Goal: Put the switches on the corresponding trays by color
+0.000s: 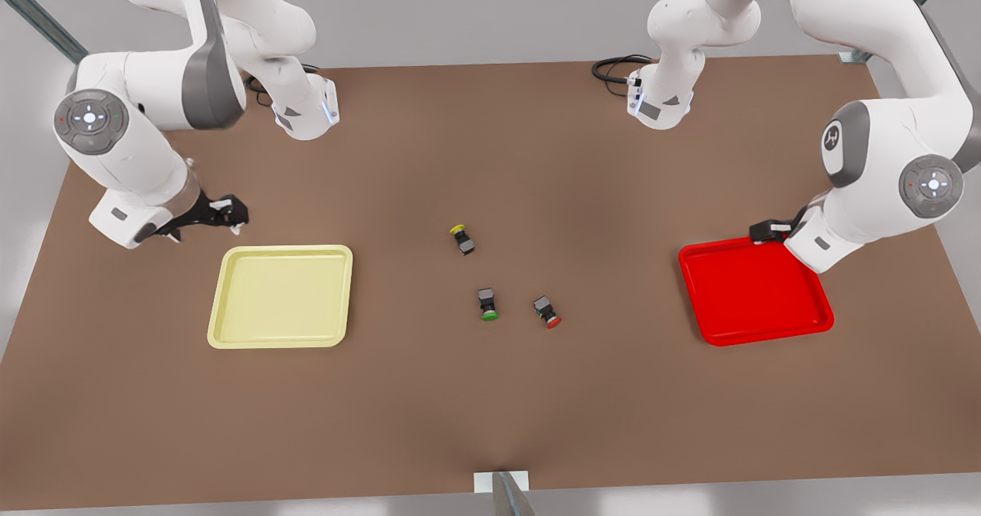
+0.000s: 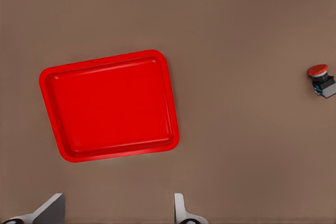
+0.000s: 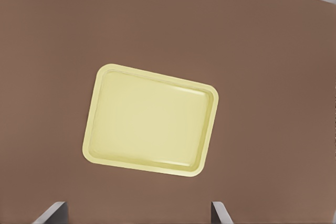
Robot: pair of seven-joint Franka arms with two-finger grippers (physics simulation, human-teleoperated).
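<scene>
The yellow-capped switch (image 1: 462, 238) lies on its side mid-table, and the red-capped switch (image 1: 546, 311) lies nearer the front; it also shows in the left wrist view (image 2: 321, 80). The pale yellow tray (image 1: 280, 295) (image 3: 149, 120) sits empty at the front view's left, the red tray (image 1: 755, 292) (image 2: 110, 106) empty at its right. My left gripper (image 1: 766, 231) (image 2: 116, 208) hovers open over the red tray's back edge. Beside the yellow tray's back left corner, my right gripper (image 1: 234, 213) (image 3: 137, 211) hangs open, holding nothing.
A green-capped switch (image 1: 488, 304) lies just left of the red-capped one in the front view. Both arm bases and a black cable (image 1: 613, 67) stand at the table's back edge. A metal post (image 1: 506, 493) rises at the front edge.
</scene>
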